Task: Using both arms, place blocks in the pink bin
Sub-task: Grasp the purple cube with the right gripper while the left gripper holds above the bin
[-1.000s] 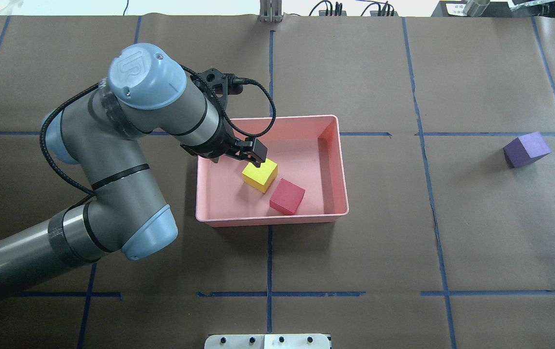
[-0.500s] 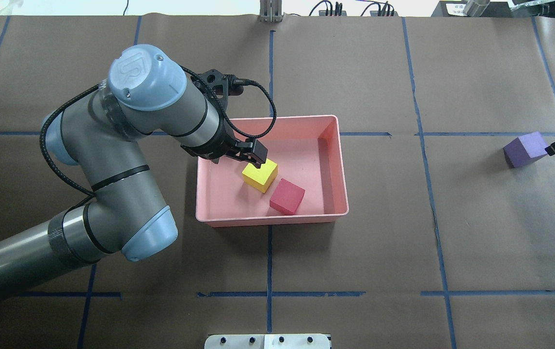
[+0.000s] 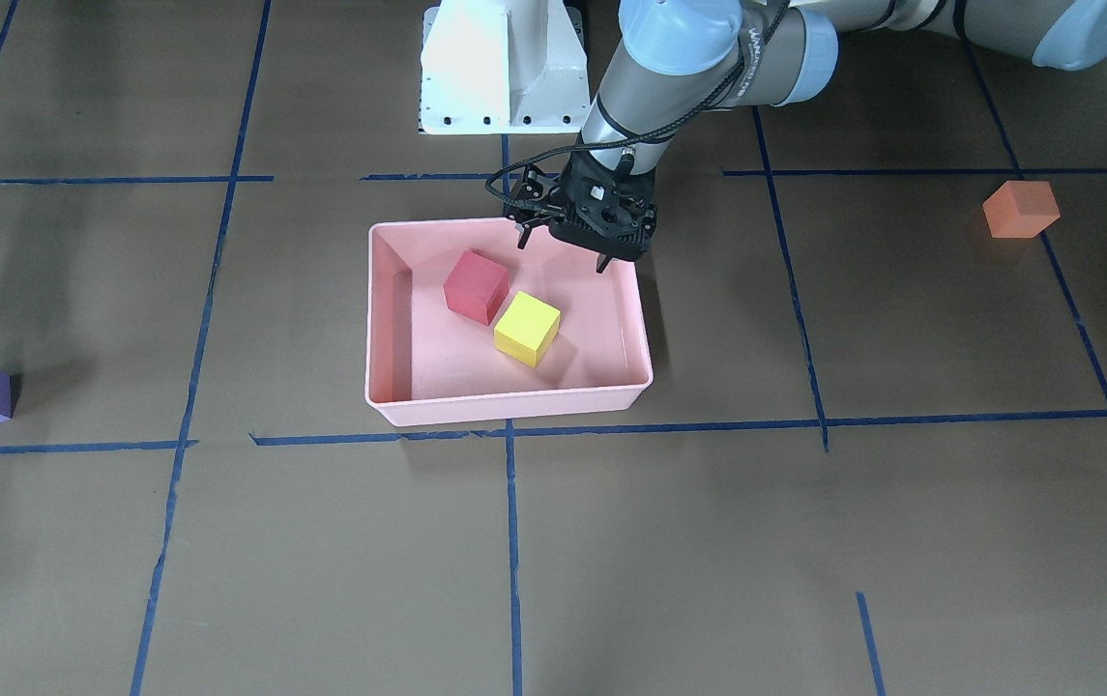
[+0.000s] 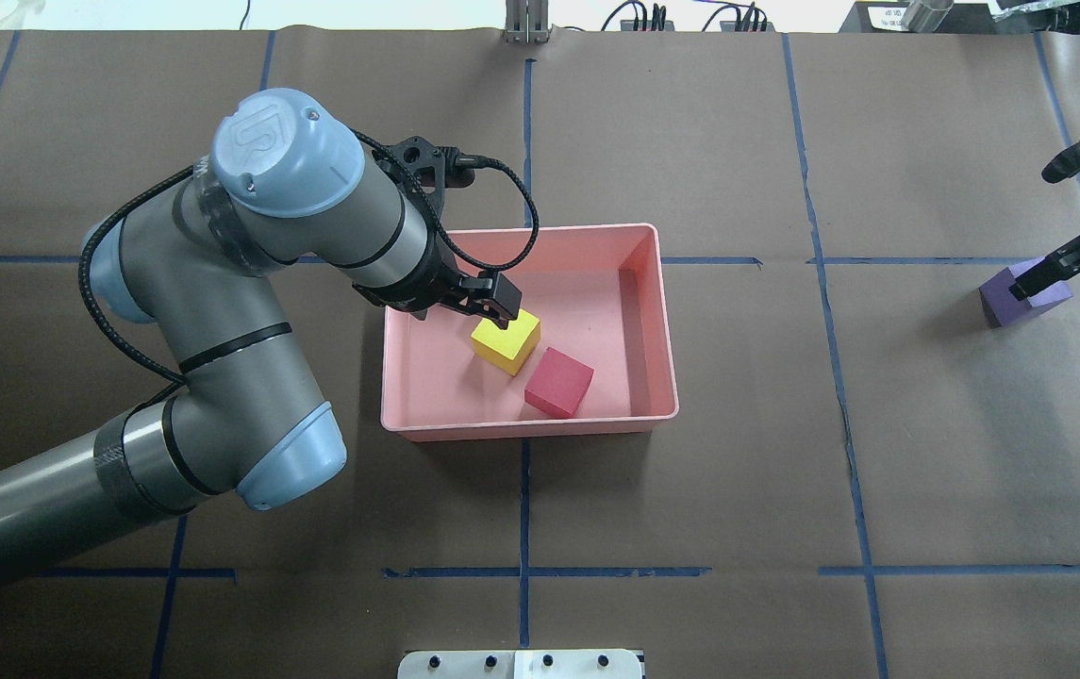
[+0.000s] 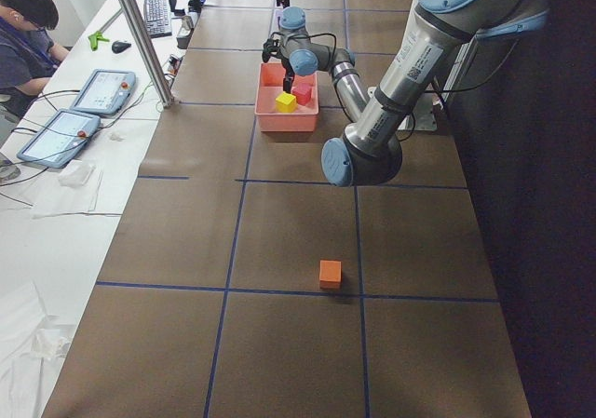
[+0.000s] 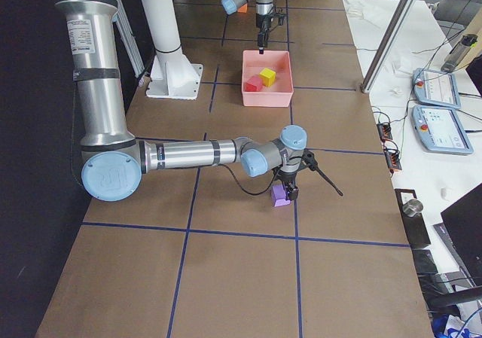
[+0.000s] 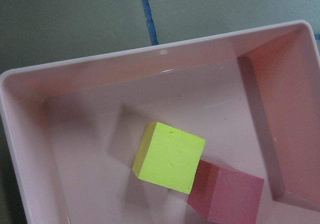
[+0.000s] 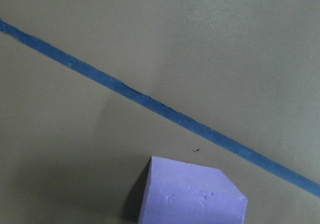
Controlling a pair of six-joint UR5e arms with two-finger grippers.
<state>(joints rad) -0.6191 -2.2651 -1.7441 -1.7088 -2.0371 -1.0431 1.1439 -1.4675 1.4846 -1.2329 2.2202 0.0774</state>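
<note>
Surface: brown paper cover (image 4: 690, 471), blue tape grid (image 4: 524, 604) | Your side: white bench (image 5: 56, 204) beside the table, where you sit; two touchscreen pendants (image 5: 102, 90), keyboard (image 5: 155, 13) | Frame: silver post (image 5: 140, 36) at table edge | Light: even, soft shadows

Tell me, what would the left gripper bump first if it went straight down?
Probably the yellow block in the pink bin. The left gripper hangs open, pointing down, roughly above that block's edge; depth is unclear, so it might hit the bin floor beside it instead.
</note>
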